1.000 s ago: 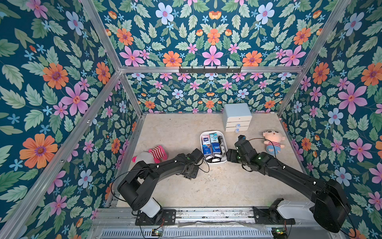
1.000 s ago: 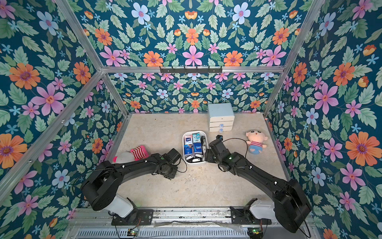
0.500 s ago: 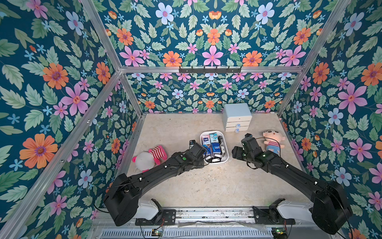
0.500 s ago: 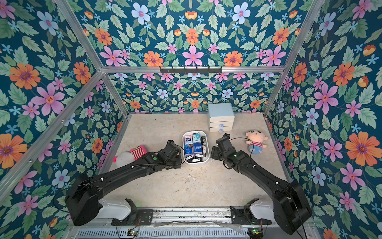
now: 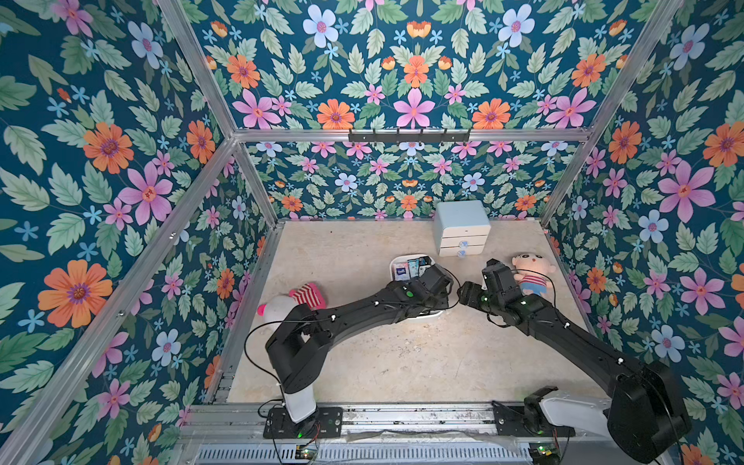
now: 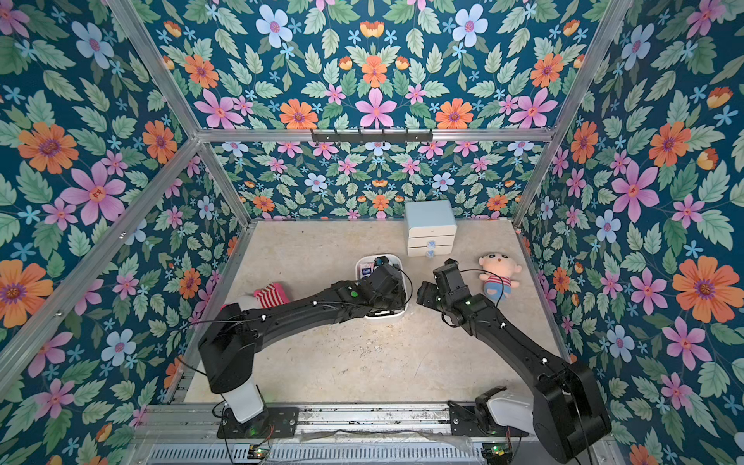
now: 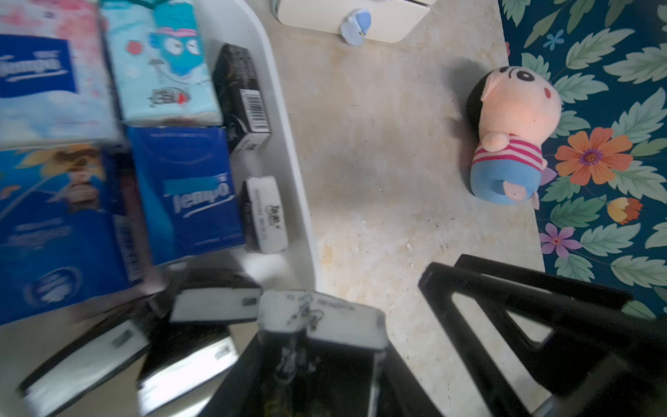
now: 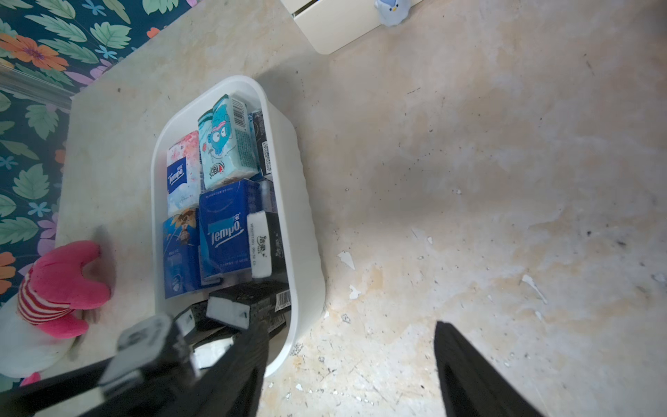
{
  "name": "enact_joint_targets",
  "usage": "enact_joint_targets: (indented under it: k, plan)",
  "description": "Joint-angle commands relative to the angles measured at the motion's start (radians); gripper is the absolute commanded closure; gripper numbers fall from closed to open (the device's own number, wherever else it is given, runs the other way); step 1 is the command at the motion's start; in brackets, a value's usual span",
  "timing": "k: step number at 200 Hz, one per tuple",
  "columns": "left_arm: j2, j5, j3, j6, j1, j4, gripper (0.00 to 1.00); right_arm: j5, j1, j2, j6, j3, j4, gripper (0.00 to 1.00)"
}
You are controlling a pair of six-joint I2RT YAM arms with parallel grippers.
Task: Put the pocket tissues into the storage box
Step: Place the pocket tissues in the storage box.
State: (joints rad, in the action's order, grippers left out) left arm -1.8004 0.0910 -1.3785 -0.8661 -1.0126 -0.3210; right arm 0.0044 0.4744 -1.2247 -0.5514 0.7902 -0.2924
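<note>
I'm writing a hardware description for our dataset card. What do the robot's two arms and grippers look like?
Both the left arm and right arm are matte black, boxy jointed links on white base columns, with small green lights, white dots and thin black cables looping alongside. The right gripper's visible fingers are black open triangular frames.

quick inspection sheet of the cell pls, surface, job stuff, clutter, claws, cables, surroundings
surface: beige table, scuffed, paint flakes
job's things: pocket tissues packed in white storage box; none seen loose on table
clutter: pink-white doll, boy doll, drawer cabinet
claws: left claw over box end, closed on black packet; right claw open, empty, beside box
cables: black cable loops off left arm
surroundings: floral walls, metal frame
</note>
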Motion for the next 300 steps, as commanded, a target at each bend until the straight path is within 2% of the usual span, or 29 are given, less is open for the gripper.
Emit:
enact_joint_targets:
  k: [1,33,84,127,165,195,257,273,300]
  plan:
    - [-0.037,0.001,-0.036,0.015,-0.001,0.003,0.52,0.009,-0.003,0.020,-0.005,-0.003,-0.003,0.23]
    - [-0.063,0.050,-0.045,0.007,-0.001,-0.013,0.51,0.013,-0.003,0.045,-0.002,-0.005,-0.010,0.23]
    - [-0.105,0.163,-0.035,0.001,0.003,-0.039,0.49,-0.067,-0.003,0.062,0.021,-0.017,0.045,0.23]
    - [-0.125,0.246,-0.037,0.000,0.008,-0.044,0.45,-0.086,-0.003,0.078,0.031,-0.029,0.057,0.23]
    - [-0.143,0.282,-0.067,0.000,0.013,-0.046,0.43,-0.113,-0.003,0.094,0.039,-0.045,0.069,0.24]
    - [-0.144,0.258,-0.088,-0.010,0.013,-0.046,0.30,-0.181,-0.003,0.099,0.045,-0.061,0.092,0.24]
    - [-0.022,0.279,-0.067,-0.057,0.034,-0.075,0.22,-0.390,0.028,0.083,0.024,-0.083,0.179,0.31]
    - [0.046,0.279,-0.015,-0.078,0.071,-0.084,0.22,-0.450,0.061,0.064,-0.014,-0.085,0.252,0.33]
    - [0.185,0.275,0.117,-0.100,0.155,-0.080,0.22,-0.476,0.136,0.001,-0.038,-0.051,0.316,0.34]
